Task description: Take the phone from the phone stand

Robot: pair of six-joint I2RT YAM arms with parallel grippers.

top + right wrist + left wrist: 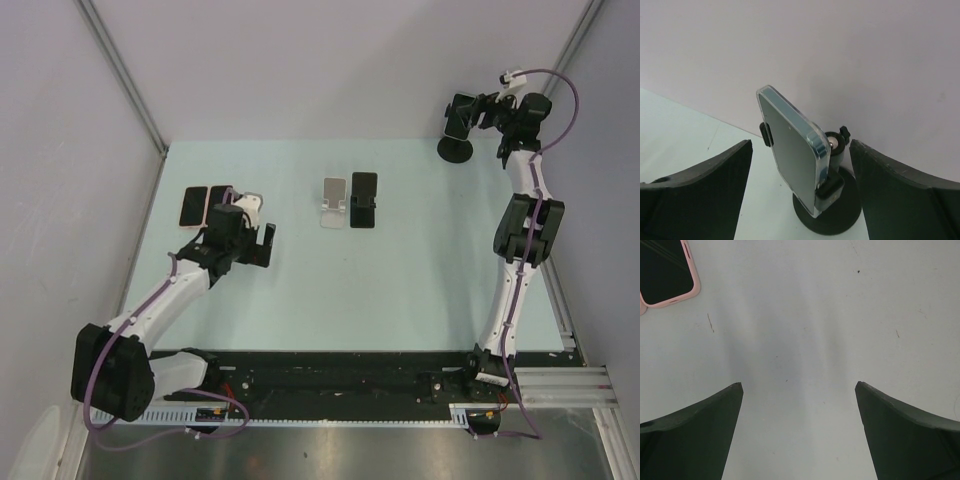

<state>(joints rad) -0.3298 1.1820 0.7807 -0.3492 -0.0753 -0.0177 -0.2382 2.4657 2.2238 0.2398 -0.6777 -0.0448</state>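
A phone (792, 160) in a clear case stands upright, clamped left and right in a black phone stand (832, 217) with a round base and ball joint. My right gripper (800, 145) is open, one finger on each side of the phone, not touching it. In the top view the stand's base (456, 150) sits at the far right of the table with my right gripper (466, 115) just above it. My left gripper (247, 240) is open and empty, low over bare table at the left; it also shows in the left wrist view (799, 385).
Phones lie flat at the left, one orange-cased (193, 205), one pink-cased (665, 270). A silver stand (334, 203) and a black stand (364, 200) sit mid-table. Grey walls close in the back and sides.
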